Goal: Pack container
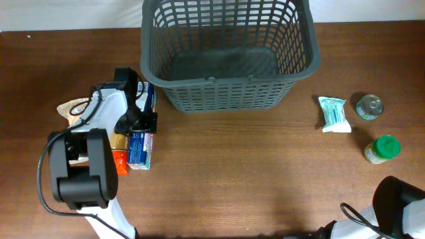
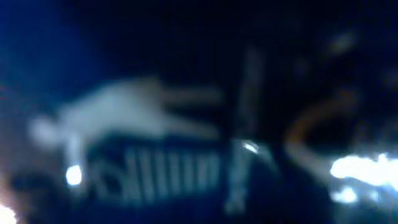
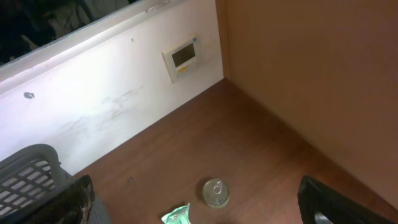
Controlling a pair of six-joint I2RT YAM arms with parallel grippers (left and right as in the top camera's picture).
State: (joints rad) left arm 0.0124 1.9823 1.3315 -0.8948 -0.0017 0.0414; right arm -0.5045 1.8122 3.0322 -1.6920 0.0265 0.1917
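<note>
Container [image 1: 226, 96], a dark grey slotted basket, stands upright on the table [image 1: 265, 172]. It lies ahead of and to the right of the left pincer [image 1: 141, 121], near it but apart. The left pincer sits low over a blue box [image 1: 139, 149]; its view is blurred, so jaw state cannot be told. The right pincer [image 3: 194, 190] has its jaws spread wide, with the container off to its left.

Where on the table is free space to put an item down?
The middle of the table, between the basket, the blue box and the teal packet, is bare. Crowded: around the blue box; also by the can and jar.
</note>
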